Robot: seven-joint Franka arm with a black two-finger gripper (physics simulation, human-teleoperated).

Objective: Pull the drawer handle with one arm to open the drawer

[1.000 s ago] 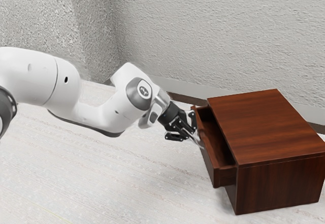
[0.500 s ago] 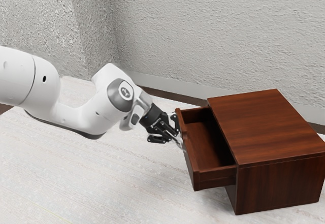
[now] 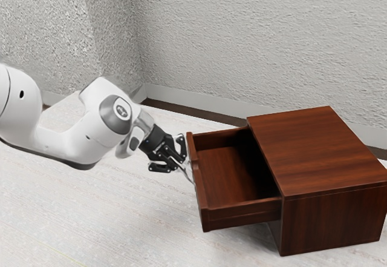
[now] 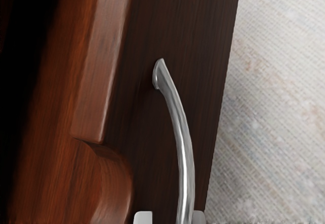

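A dark wooden cabinet (image 3: 317, 152) stands on the table at the exterior view's right. Its drawer (image 3: 230, 176) is pulled well out toward the exterior view's left, and the hollow inside looks empty. My black gripper (image 3: 182, 160) is at the drawer's front face, shut on the silver drawer handle (image 3: 190, 171). In the wrist view the curved metal handle (image 4: 179, 132) runs down the drawer front (image 4: 203, 41), and my two pale fingertips (image 4: 143, 217) sit on either side of its near end.
A pale woven tabletop (image 3: 91, 218) stretches in front of the drawer and under my arm. Rough grey walls (image 3: 242, 37) meet in a corner behind, with a dark strip (image 3: 181, 108) along the table's far edge.
My hand has drawn back toward the exterior view's left with the handle in it, and the drawer has slid from slightly open to well out of the cabinet.
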